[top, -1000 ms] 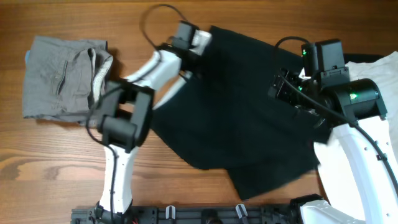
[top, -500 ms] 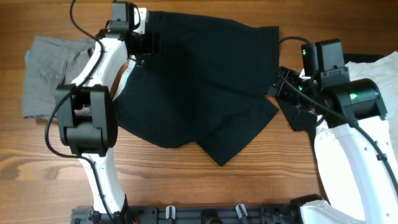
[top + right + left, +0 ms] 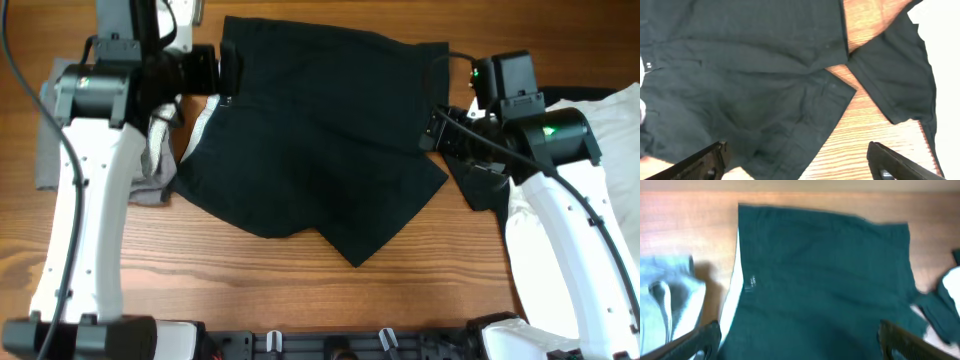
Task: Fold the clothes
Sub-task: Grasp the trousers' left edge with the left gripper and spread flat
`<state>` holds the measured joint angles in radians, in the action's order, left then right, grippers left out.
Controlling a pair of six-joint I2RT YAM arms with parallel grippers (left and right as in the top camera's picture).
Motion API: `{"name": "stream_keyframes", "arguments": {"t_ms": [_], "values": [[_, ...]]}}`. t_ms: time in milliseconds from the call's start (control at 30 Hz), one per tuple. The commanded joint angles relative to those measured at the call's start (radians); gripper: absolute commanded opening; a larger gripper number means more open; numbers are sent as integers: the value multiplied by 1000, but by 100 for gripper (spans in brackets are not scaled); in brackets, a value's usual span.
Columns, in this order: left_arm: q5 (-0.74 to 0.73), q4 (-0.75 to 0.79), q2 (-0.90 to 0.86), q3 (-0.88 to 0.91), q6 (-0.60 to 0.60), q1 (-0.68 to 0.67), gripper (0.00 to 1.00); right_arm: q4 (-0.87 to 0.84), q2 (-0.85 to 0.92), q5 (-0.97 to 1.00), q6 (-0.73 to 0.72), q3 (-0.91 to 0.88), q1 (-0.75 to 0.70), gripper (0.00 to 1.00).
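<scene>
A black garment (image 3: 320, 130) lies spread over the middle of the wooden table, its lower corner pointing toward the front edge. My left gripper (image 3: 228, 68) hovers at the garment's top left edge, open, with the cloth (image 3: 825, 275) below and nothing between its fingers (image 3: 707, 339). My right gripper (image 3: 432, 130) sits at the garment's right edge, also open and empty, above the cloth's lower right flap (image 3: 770, 110) and bare wood. Seen through the wrist cameras, the left gripper (image 3: 799, 332) and the right gripper (image 3: 797, 152) both stand with jaws wide apart.
Grey folded clothes (image 3: 50, 140) lie at the left, partly under my left arm. A white strip (image 3: 200, 125) shows beside the black garment's left edge. A second dark piece (image 3: 480, 190) and a white cloth (image 3: 600, 100) lie at the right, under my right arm.
The left gripper dragged the garment's edge left and toward the back, then let go and opened. The garment now lies flatter and further left. The right gripper opened a little wider.
</scene>
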<state>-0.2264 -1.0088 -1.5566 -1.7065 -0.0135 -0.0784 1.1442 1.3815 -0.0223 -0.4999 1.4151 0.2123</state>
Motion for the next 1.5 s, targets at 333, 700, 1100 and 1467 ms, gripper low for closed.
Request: {"name": "stream_keyframes", "arguments": {"t_ms": [333,700,1100,1467], "values": [[-20,-226,-4,71,-1,2,94,-136,173,-229,36,-437,-8,68],[-20,-213,-4,71,-1,2,97,-504,373,-66,-53,-525,-9,67],[-20,-220,-4,71,-1,2,100,-206,328,344,51,-212,-174,65],[56,-272,-8,71,0,2,98,98,148,-282,197,-212,-75,68]]}}
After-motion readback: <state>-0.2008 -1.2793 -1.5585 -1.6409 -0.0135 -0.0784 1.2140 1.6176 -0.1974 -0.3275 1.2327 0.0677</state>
